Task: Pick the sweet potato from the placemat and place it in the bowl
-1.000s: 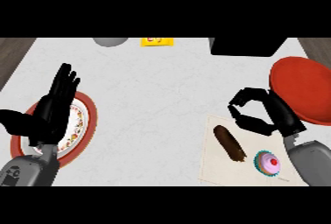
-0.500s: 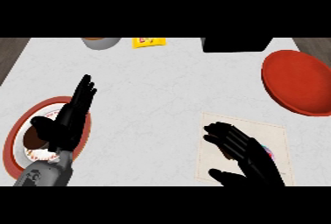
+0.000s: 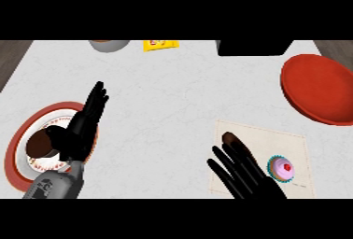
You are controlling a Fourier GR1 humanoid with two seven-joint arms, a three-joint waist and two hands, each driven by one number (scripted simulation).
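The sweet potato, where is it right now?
In the head view the sweet potato lies on the placemat at lower right, mostly hidden under the right robot hand, left of the cupcake.

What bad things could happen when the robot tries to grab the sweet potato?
The cupcake sits on the placemat close beside the right hand, so the hand might bump it. Only the tip of the sweet potato peeks out past the open fingers, so they could close off-centre and let it slip. The red bowl lies partly past the view's right edge, so the drop might land on its rim.
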